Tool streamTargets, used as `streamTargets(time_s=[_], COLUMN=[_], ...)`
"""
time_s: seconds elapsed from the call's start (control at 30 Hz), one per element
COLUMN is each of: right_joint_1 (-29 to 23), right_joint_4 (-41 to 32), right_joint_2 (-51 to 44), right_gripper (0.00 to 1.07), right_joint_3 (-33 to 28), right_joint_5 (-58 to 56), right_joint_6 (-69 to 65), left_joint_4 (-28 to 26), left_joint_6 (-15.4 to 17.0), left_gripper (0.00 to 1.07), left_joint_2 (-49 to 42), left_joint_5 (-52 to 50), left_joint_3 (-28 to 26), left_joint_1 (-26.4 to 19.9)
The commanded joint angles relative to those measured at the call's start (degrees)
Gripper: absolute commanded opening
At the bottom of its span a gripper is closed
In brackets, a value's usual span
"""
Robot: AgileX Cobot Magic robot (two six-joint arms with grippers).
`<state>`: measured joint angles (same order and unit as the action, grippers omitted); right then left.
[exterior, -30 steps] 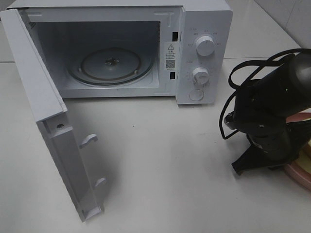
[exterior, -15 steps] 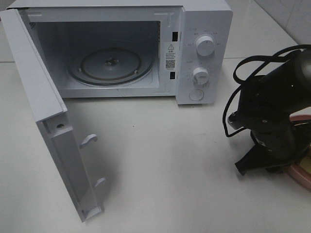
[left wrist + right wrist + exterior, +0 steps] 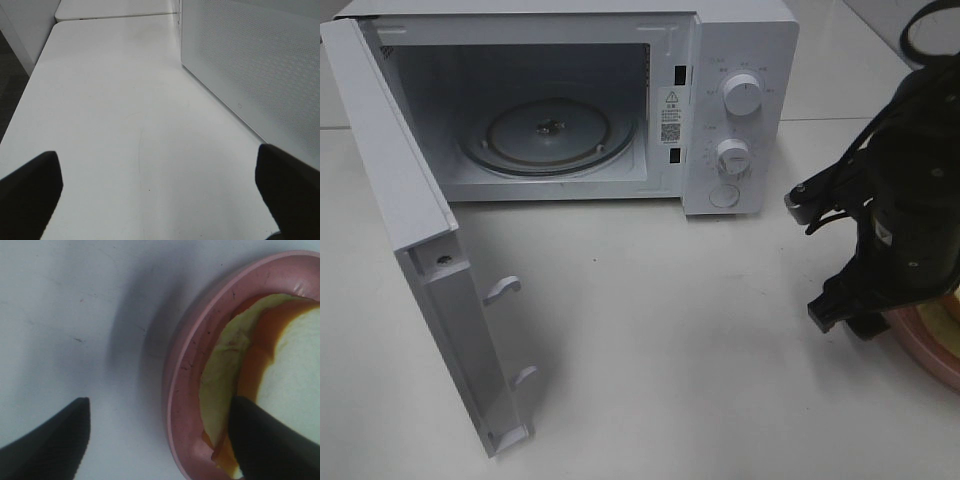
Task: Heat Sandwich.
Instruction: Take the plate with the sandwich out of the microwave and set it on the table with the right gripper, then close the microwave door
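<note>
The sandwich (image 3: 292,360), white bread with an orange-tan crust and a yellow-green layer, lies on the pink plate (image 3: 182,375). My right gripper (image 3: 160,440) is open and straddles the plate's rim, one finger over the bare table and the other over the sandwich's edge. From the high camera the right arm (image 3: 910,220) covers most of the plate (image 3: 930,352) at the table's right edge. The white microwave (image 3: 740,110) stands at the back with its door (image 3: 420,250) swung wide open and its glass turntable (image 3: 548,135) bare. My left gripper (image 3: 160,195) is open over empty table.
A white perforated panel of the microwave (image 3: 260,65) stands close beside the left gripper. The open door juts toward the front on the left. Black cables (image 3: 820,200) loop off the right arm. White tabletop (image 3: 660,330) lies between door and plate.
The right gripper's fingers have spread from nearly shut to open. The right arm has risen and turned over the plate. The left side is unchanged.
</note>
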<state>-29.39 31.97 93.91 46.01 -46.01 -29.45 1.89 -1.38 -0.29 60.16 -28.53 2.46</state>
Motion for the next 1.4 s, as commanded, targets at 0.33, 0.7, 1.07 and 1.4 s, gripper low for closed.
streamTargets(time_s=[0.33, 0.7, 1.07, 1.4], right_joint_1=[-0.11, -0.11, -0.11, 2.18], right_joint_4=[-10.83, -20.91, -21.54, -22.52], right_joint_2=[-18.62, -37.53, -52.71, -68.01], right_gripper=[0.89, 0.86, 0.83, 0.83], right_joint_3=[0.23, 0.23, 0.23, -2.06], right_joint_5=[-2.81, -9.11, -17.48, -20.97], right_joint_6=[13.46, 21.03, 22.4, 22.06], left_joint_4=[0.23, 0.23, 0.23, 0.23], left_joint_6=[0.17, 0.17, 0.17, 0.17], left_gripper=[1.01, 1.01, 1.01, 1.01], left_joint_2=[-1.43, -1.43, -1.43, -1.43], left_joint_5=[-0.74, -0.74, -0.74, -0.74], left_joint_3=[0.23, 0.23, 0.23, 0.23], left_joint_1=[-0.06, -0.06, -0.06, -0.06])
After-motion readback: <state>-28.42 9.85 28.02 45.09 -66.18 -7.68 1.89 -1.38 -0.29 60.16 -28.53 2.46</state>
